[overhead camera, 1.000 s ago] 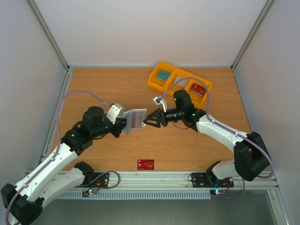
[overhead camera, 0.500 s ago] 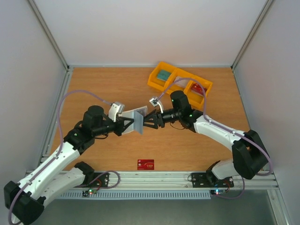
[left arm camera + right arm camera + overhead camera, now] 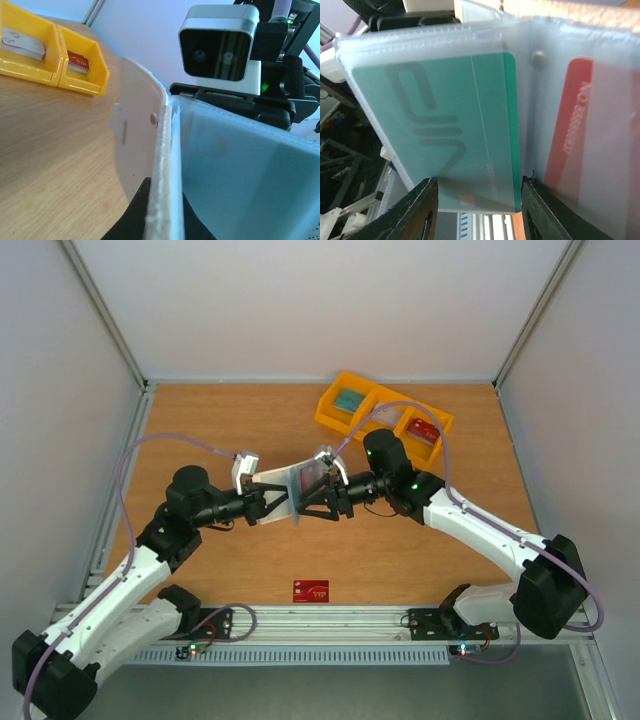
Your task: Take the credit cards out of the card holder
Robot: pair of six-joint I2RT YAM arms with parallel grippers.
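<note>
The card holder (image 3: 296,482) hangs above the table between the two arms, opened out. My left gripper (image 3: 164,195) is shut on its cream edge (image 3: 161,165), one black finger on each face. In the right wrist view the holder's clear sleeves face the camera. A green credit card (image 3: 450,115) sits in the left sleeve and a red one (image 3: 570,130) in the right, with a snap (image 3: 537,58) between them. My right gripper (image 3: 479,182) is part open at the green card's lower end. A red credit card (image 3: 311,591) lies on the table.
A yellow three-compartment bin (image 3: 322,412) stands at the back right, with a green item (image 3: 348,400) and a red card (image 3: 77,61) inside. The right wrist's camera housing (image 3: 220,45) is close behind the holder. Aluminium rails run along the table's near edge.
The left arm has swung the holder flatter and toward the right gripper. The right gripper has moved in under the holder and its jaws have narrowed a little.
</note>
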